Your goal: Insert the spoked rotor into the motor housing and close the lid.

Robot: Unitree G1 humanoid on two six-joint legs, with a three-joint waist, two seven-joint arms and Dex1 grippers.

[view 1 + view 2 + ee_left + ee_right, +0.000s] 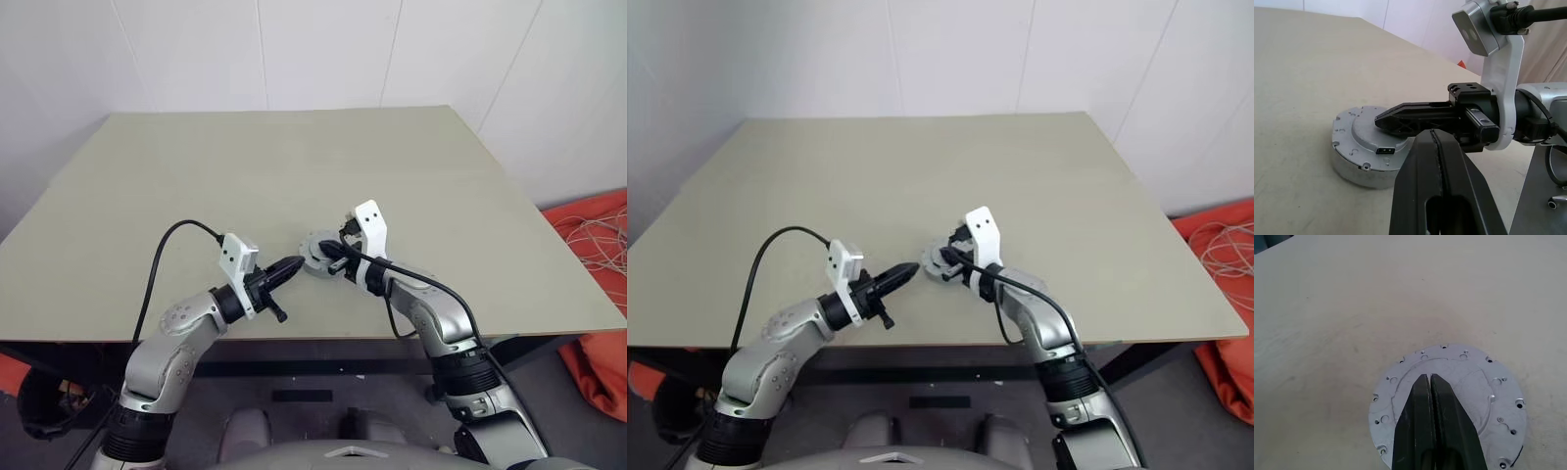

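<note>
The grey metal lid (1479, 387) lies flat on top of the round motor housing (1352, 171), near the table's front edge. Together they form one low grey drum (313, 251). The spoked rotor is hidden. My right gripper (1428, 377) is shut, and its tip rests over the middle of the lid, pointing in from the right. My left gripper (294, 266) is also shut with nothing in it, its tip just left of the drum and aimed at it. In the left wrist view the right gripper's black fingers (1410, 117) lie across the lid's top.
The beige table (294, 166) stretches away behind the drum to a white wall. Its front edge runs just below both wrists. On the floor to the right lies an orange cloth (600, 220) with white cables on it.
</note>
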